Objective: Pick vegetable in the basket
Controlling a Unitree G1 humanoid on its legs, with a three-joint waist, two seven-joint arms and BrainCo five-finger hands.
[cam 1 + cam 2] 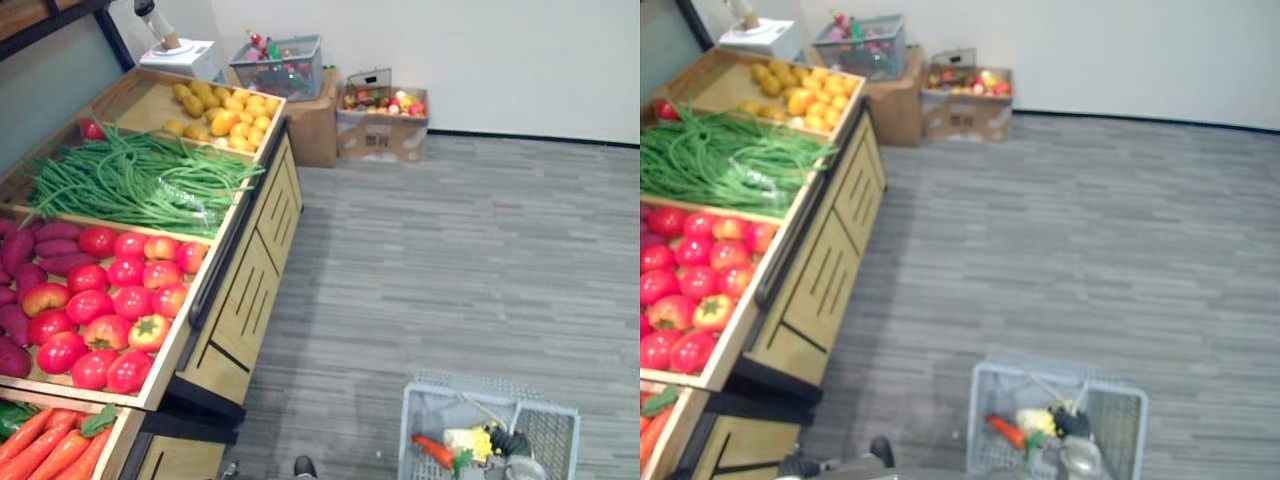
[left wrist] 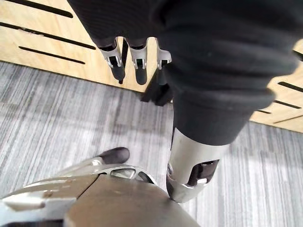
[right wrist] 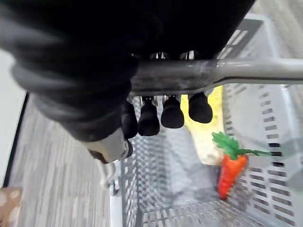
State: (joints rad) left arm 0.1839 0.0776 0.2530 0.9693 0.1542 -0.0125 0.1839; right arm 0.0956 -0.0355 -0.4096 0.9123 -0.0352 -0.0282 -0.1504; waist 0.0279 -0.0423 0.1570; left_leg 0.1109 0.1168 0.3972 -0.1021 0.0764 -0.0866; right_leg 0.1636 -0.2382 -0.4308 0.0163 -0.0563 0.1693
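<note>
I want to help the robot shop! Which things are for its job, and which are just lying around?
For the job: basket, its handle in the right robot hand, carrot inside it, tomatoes, beans, left robot hand hanging free.
Lying about: boxes by the wall, crate, scale.

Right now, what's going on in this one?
The robot stands on the grey floor beside a wooden produce stand. Its right robot hand is curled round the handle of a grey plastic basket, which already holds a carrot and a yellow vegetable. Its left robot hand hangs open next to the stand's side panel, holding nothing. Tomatoes, green beans and more carrots lie in the stand's bins, none being picked at this moment.
</note>
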